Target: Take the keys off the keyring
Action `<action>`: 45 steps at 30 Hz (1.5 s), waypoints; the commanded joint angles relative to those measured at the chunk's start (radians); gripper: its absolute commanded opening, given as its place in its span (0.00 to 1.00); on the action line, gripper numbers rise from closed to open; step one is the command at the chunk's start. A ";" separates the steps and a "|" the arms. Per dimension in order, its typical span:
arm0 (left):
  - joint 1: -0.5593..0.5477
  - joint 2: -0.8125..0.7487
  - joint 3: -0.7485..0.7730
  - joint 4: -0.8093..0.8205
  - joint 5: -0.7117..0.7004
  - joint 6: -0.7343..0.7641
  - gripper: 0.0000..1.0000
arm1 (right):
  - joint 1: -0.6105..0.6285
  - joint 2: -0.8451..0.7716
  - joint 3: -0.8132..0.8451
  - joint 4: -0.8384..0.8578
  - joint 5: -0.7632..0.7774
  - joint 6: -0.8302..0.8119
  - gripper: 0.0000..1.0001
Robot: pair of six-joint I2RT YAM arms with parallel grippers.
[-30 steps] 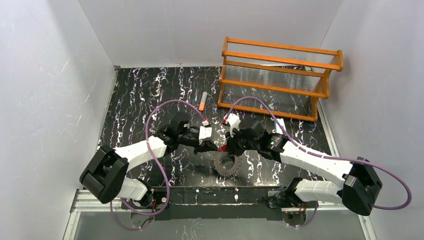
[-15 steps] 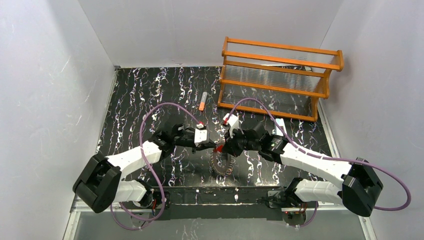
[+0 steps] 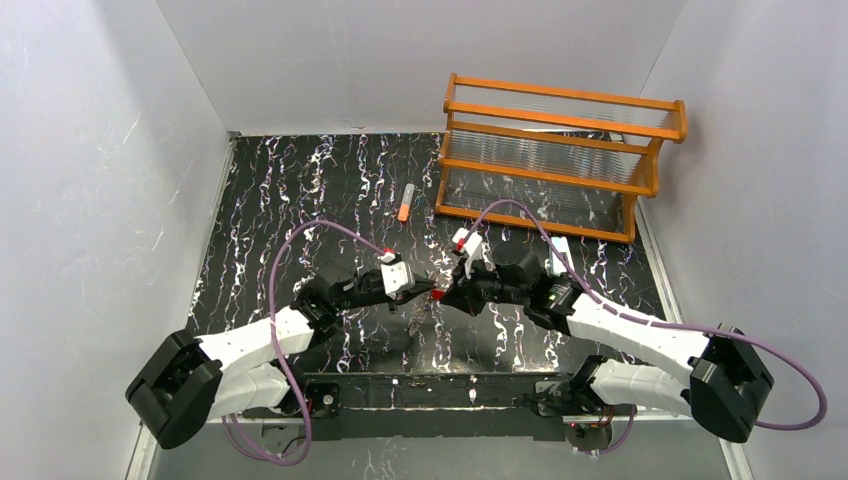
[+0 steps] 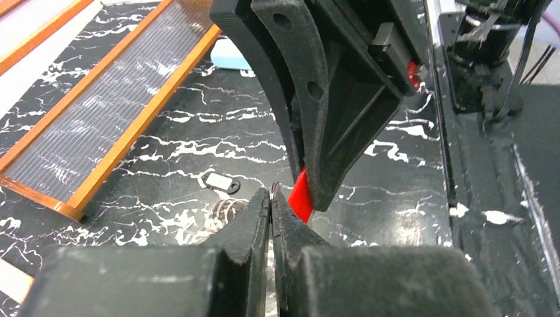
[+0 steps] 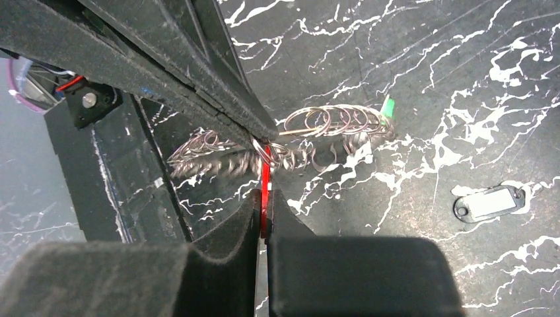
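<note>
I look out over a black table (image 3: 280,200) veined with white marbling, closed in by plain white walls (image 3: 400,60). At its far right stands an orange wooden rack (image 3: 560,150) with clear ribbed panels between its rails. Left of the rack lies a small orange-and-grey tube (image 3: 405,202) — near it, not touching. A pale white-blue clip (image 4: 230,56) lies by the rack's foot.

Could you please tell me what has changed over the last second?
The keyring, already held off the table a second ago, has been raised a little and turned nearly edge-on to the top view, and still hangs between the left gripper, shut on it, and the right gripper, shut on the red key. Both grips, the rack and tube stayed.
</note>
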 commanded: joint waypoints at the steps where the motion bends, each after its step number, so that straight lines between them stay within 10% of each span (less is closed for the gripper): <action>1: -0.074 -0.077 -0.041 0.218 -0.203 -0.134 0.00 | -0.020 -0.070 -0.026 0.080 -0.079 0.019 0.01; 17: -0.197 0.162 -0.293 0.943 -0.541 -0.560 0.00 | -0.104 -0.097 -0.238 0.469 -0.157 0.131 0.01; 45: -0.220 0.242 -0.270 1.072 -0.517 -0.436 0.00 | -0.123 0.047 -0.165 0.438 -0.384 0.141 0.01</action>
